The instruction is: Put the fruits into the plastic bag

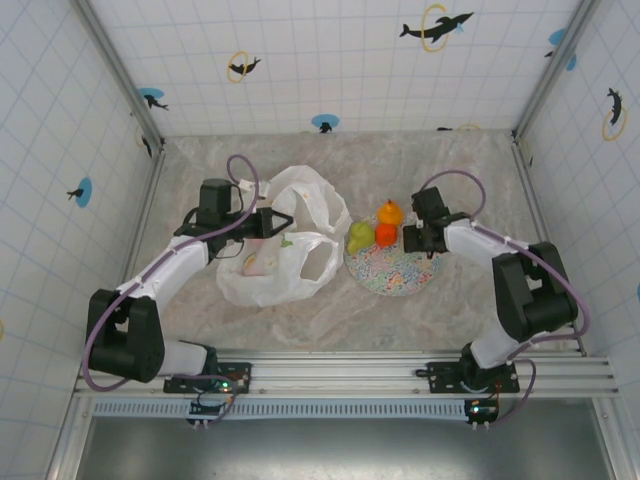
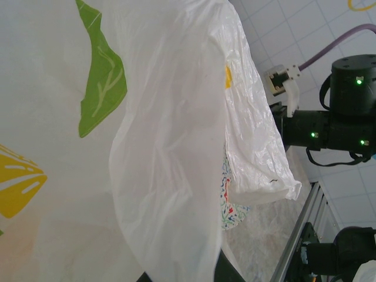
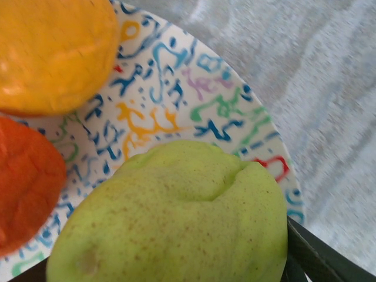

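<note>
Marbled tabletop (image 1: 450, 310), left hand (image 1: 284, 222) pinched shut on crinkly plastic bag (image 1: 312, 200), right hand (image 1: 406, 238) at dimpled pear (image 3: 176, 217), grip unclear

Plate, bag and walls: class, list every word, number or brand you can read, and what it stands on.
No readable text anywhere.
The plate: coloured squiggles like letters, spelling nothing.
The plastic bag: lemon slices and leaves, no words.
The walls: dolphin stickers, no writing.

White bag (image 1: 255, 288), green-leaf, yellow-lemon print; multicoloured-squiggle plate (image 1: 400, 276); speckled yellow-green pear (image 3: 176, 217).
</note>
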